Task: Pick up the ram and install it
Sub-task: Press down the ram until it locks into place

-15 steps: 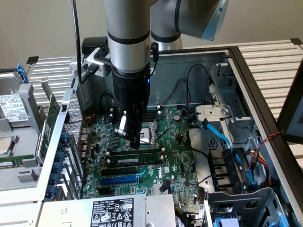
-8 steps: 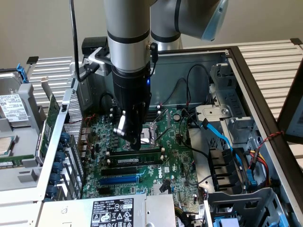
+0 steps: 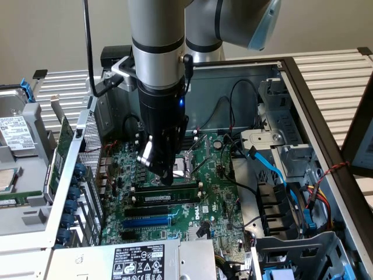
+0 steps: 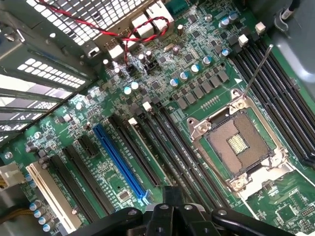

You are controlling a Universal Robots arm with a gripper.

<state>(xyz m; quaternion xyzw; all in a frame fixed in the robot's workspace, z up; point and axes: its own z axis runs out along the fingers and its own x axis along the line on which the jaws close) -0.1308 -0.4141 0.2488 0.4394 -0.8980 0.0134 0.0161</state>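
- While hanging low over the motherboard [image 3: 215, 192], kept the gripper [image 3: 165, 177] with jaws pressed together, nothing visibly between them.
- Found the ram [image 3: 166, 198] lying along a black slot just beside the tips, on the side away from the CPU socket [image 4: 241, 147], not in the grip.
- Judged as the install step, near its end; could not tell whether fully seated.
- Judged to call for even downward pressure along the ram's top edge until the end clips latch.
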